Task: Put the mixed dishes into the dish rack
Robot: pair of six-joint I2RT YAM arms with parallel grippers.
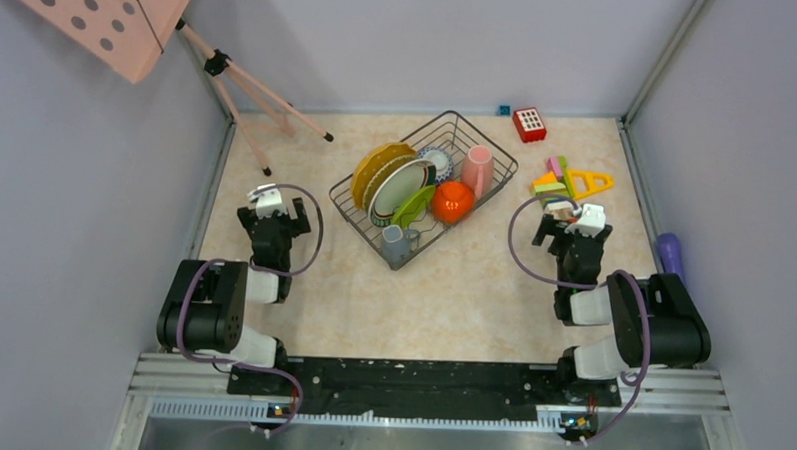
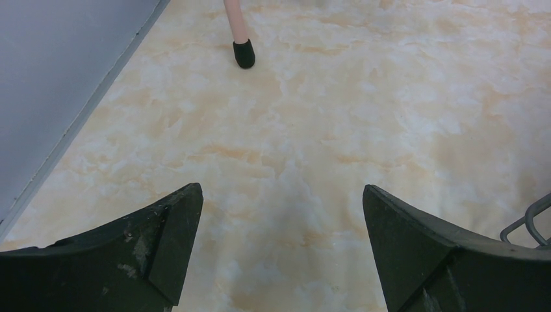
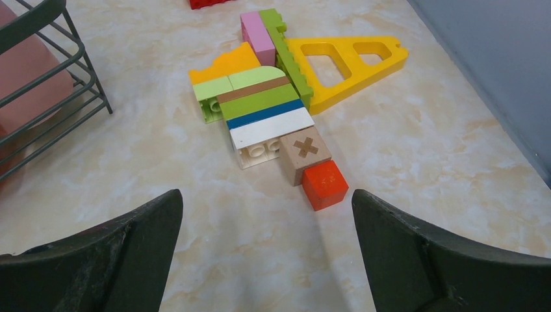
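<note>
Dish rack [image 1: 363,231] sits angled at mid-table. Left gripper [image 2: 282,195] and right gripper [image 3: 268,198] flank it, jaws spread wide, holding nothing. Inside the rack: yellow plates [image 1: 382,164] on edge, orange-red bowl [image 1: 453,201], pink mug [image 1: 477,170], grey mug [image 1: 396,245].

Ahead of my left tool [image 2: 281,190] the counter [image 2: 364,97] lies open, with only a tripod foot [image 2: 244,54] well beyond. Just ahead of my right tool [image 3: 266,194], toy blocks [image 3: 273,110] crowd the way, and the dish rack [image 3: 92,78] walls its left.
</note>
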